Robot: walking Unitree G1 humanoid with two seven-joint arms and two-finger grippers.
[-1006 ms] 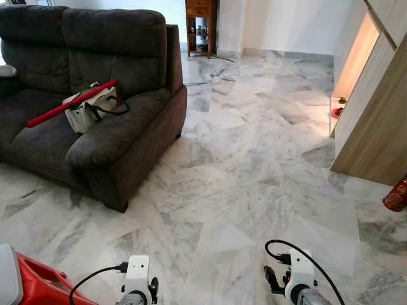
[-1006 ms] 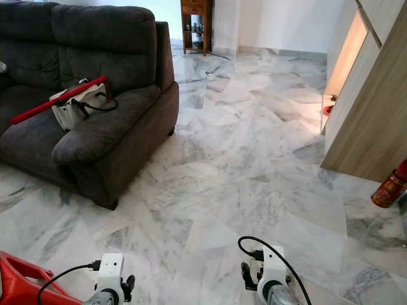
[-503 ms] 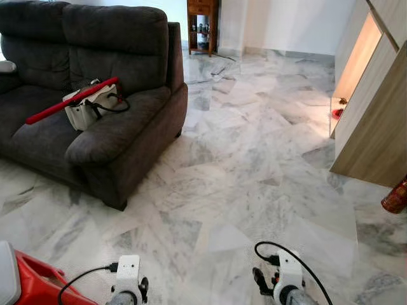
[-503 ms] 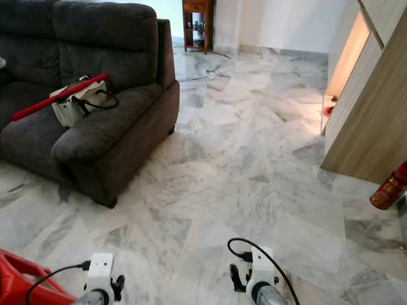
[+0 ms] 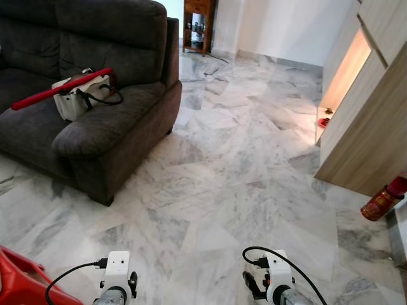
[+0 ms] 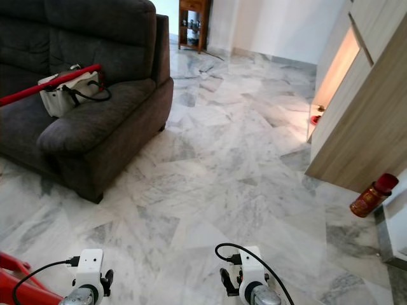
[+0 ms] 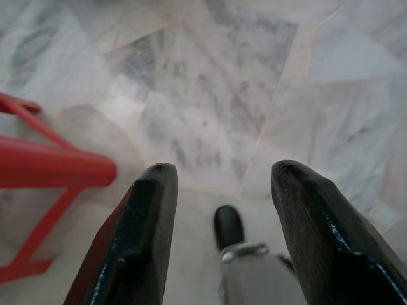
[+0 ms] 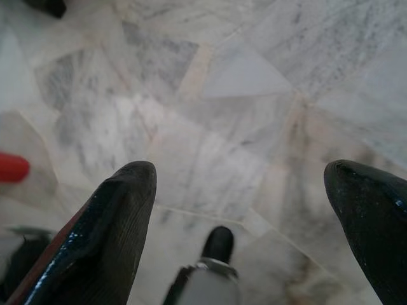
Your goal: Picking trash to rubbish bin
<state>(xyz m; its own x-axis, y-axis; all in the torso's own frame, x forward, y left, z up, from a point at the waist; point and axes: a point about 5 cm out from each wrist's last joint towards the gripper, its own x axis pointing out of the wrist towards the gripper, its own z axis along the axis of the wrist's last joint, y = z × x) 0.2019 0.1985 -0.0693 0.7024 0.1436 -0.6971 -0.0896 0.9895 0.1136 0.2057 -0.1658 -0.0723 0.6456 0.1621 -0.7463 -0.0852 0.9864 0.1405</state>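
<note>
The head camera looks down across a marble floor (image 5: pixel 241 165) of grey-veined white tiles. On the robot's left stands a dark grey sofa (image 5: pixel 95 108), and on its seat lies a white bag (image 5: pixel 76 101) with a black cord, a long red rod (image 5: pixel 60 89) resting slantwise across it. On the right, a light wooden cabinet (image 5: pixel 369 121) runs along the wall, with a lit niche in it that holds a small red item too small to tell. On the floor beside the cabinet's near corner stands a red can-like container (image 5: pixel 381 202) (upright, with gold markings), well apart from both arms; whether it is the trash cannot be told, and which thing is the rubbish bin cannot be told either. Far back, against the wall, stands a small wooden shelf unit (image 5: pixel 198 25). Both arms hang low at the near edge of the head views, their white wrist housings with black cables showing. The left gripper (image 7: pixel 219 190) points down at the bare floor, its two black fingers (image 7: pixel 146 222) released and spread, holding nothing; a red frame (image 7: pixel 44 171) stands just beside it on the left. The right gripper (image 8: pixel 241 190) likewise hangs over bare tiles with its fingers (image 8: pixel 121 203) wide apart and empty.
</note>
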